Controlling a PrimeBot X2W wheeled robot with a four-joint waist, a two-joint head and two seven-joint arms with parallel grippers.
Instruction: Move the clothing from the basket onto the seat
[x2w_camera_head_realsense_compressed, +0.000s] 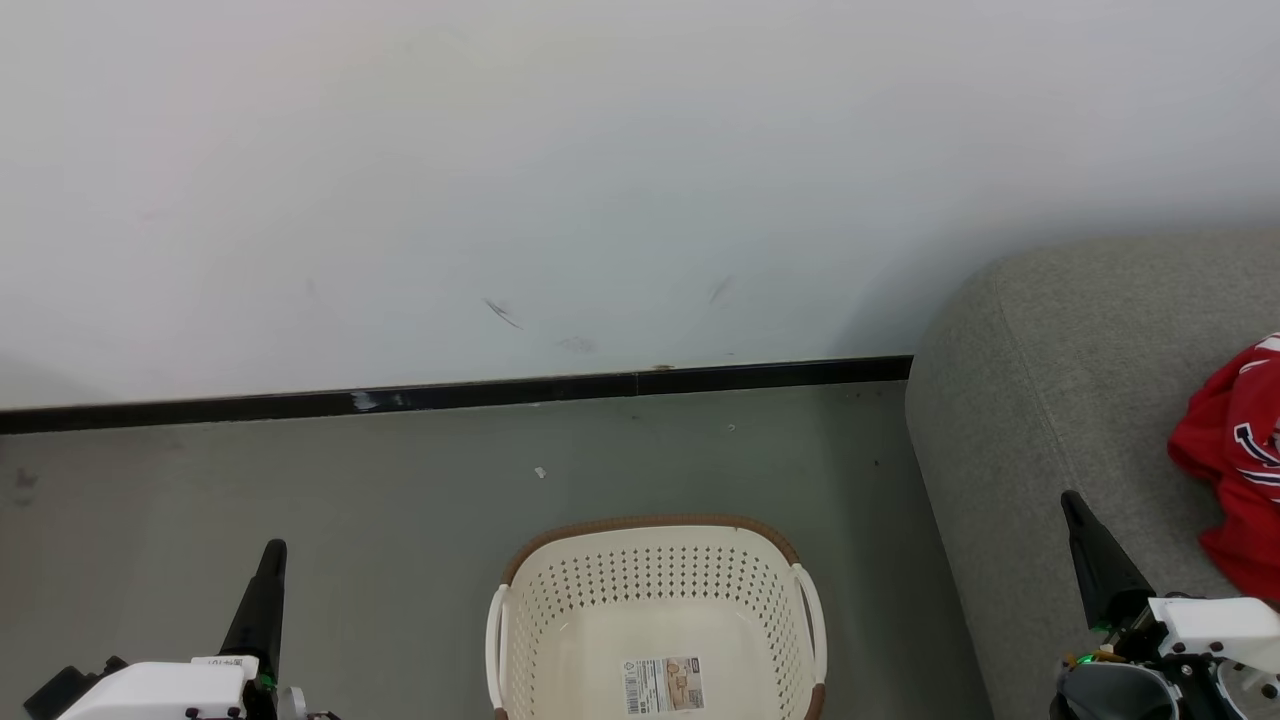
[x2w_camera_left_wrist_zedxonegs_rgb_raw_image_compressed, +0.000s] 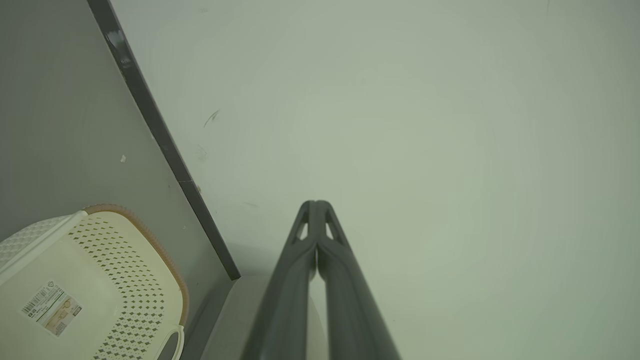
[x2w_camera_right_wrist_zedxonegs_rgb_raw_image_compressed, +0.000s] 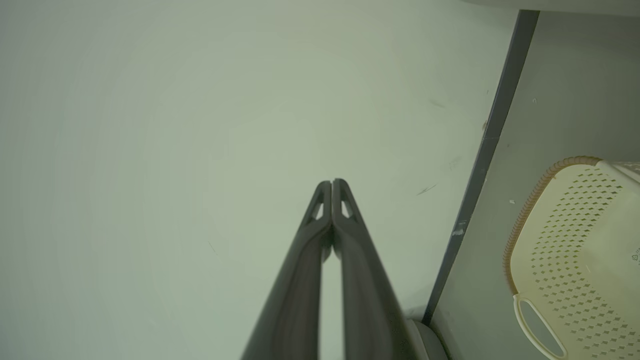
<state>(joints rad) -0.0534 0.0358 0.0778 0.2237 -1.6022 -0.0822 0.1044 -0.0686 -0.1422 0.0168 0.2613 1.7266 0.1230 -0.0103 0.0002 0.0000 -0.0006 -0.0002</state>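
I read both sets of jaws as pinched shut on nothing: left gripper (x2w_camera_head_realsense_compressed: 273, 552) over open grey floor (x2w_camera_head_realsense_compressed: 400, 480), right gripper (x2w_camera_head_realsense_compressed: 1073, 502) over the grey woven sofa (x2w_camera_head_realsense_compressed: 1040, 400) edge. The red-and-white clothing (x2w_camera_head_realsense_compressed: 1235, 470) lies on that sofa, cropped, perhaps both pieces. The cream perforated plastic basket (x2w_camera_head_realsense_compressed: 650, 575) stands beside the sofa's rounded corner.

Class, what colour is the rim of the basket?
The basket has a brown, woven-look rim; clearest in the head view.

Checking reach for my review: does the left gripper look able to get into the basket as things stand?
Probably yes: the left gripper, shut and empty, sits beside the basket with only floor between them, and the basket is open-topped.
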